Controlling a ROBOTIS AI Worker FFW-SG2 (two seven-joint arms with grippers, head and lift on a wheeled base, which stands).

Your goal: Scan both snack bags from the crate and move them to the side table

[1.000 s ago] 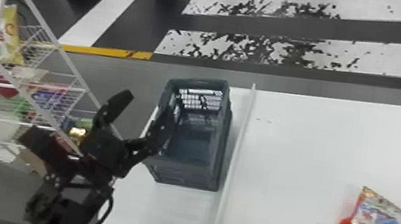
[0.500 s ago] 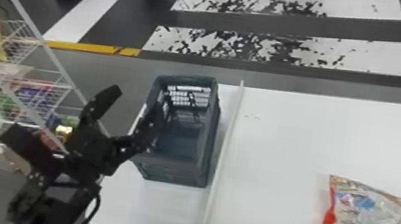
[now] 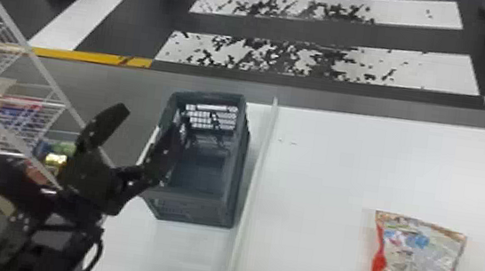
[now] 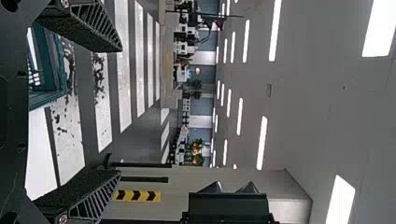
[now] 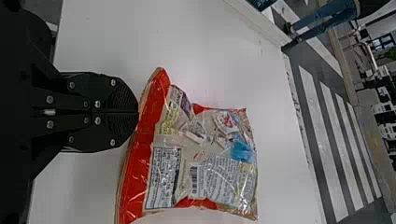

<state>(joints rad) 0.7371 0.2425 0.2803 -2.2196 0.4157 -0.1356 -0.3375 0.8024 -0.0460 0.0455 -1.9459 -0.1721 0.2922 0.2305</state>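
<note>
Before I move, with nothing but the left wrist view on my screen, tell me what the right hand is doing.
Observer: The right hand is shut, with its tips at the red end of a snack bag.

Operator: Place that bag against the crate for me.

Observer: It's off to the robot's right of the crate, on the far side of the long pale strip that runs between them.

Operator: Now warn me about anything on the other side.

Observer: A white wire rack stands to the robot's left of the crate.

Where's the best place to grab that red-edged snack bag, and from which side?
Probably the red end strip of the snack bag, from the robot's side: that edge is nearest and looks flatter than the bulging middle. The right gripper is there, but shut and empty.
</note>
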